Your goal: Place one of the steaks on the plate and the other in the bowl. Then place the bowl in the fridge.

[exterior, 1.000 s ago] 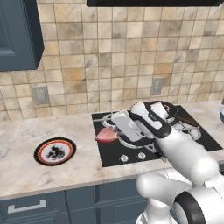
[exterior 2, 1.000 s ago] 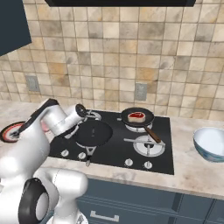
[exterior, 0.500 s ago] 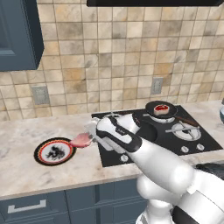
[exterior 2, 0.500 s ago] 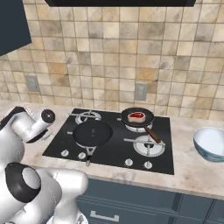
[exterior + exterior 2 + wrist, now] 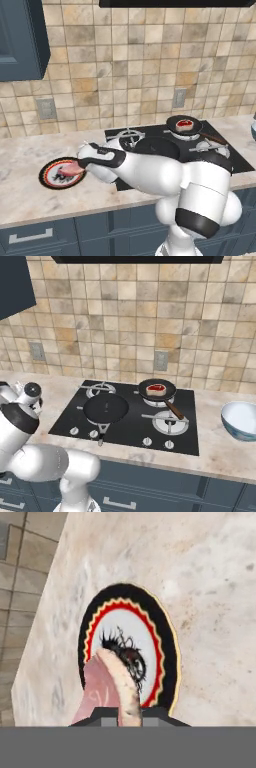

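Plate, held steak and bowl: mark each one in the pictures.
plate (image 5: 162,642), hand view, on its red and black rim.
held steak (image 5: 107,684), hand view, on its pink face.
bowl (image 5: 240,418), right base view, on its inner wall.

pink marbled steak (image 5: 107,689), red-rimmed black-ringed white plate (image 5: 162,644) with black pattern

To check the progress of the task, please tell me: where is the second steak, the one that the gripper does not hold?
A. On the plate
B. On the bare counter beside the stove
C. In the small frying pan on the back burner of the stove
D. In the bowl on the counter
C: the second steak lies in the small frying pan on the back burner, while the gripper holds the other steak over the plate.
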You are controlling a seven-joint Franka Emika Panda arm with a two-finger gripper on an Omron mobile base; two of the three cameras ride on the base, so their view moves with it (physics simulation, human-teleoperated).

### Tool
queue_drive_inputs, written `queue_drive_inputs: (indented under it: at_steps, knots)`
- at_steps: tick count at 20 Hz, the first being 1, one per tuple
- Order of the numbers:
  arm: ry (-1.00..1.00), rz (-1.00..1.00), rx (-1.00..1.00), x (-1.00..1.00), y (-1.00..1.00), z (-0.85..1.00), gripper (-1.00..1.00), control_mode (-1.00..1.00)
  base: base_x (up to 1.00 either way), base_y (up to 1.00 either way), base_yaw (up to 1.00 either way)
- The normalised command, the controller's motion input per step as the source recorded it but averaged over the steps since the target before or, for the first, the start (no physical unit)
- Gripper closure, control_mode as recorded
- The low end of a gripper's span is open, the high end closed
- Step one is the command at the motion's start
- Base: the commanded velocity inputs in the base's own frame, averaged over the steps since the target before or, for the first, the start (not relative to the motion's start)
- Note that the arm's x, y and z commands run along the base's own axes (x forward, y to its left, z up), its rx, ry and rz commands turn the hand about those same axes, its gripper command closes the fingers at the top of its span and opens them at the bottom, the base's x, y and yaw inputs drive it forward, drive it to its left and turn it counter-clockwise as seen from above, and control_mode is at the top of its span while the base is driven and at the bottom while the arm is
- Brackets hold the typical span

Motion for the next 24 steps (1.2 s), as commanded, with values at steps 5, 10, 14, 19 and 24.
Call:
queue_drive_inputs:
  at_steps: [5, 10, 14, 19, 24]
  knots:
    - [0.13, -0.13, -0.01, 0.28, 0.23, -0.22, 1.00, -1.00, 0.00, 0.00, 0.00]
    - [0.11, -0.11, 0.00, 0.30, 0.22, -0.19, 1.00, -1.00, 0.00, 0.00, 0.00]
    - [0.13, -0.09, -0.01, 0.31, 0.24, -0.30, 1.00, -1.00, 0.00, 0.00, 0.00]
    - [0.15, -0.08, -0.04, 0.37, 0.35, -0.39, 1.00, -1.00, 0.00, 0.00, 0.00]
    - [0.10, -0.08, -0.08, 0.21, 0.73, -0.20, -1.00, -1.00, 0.00, 0.00, 0.00]
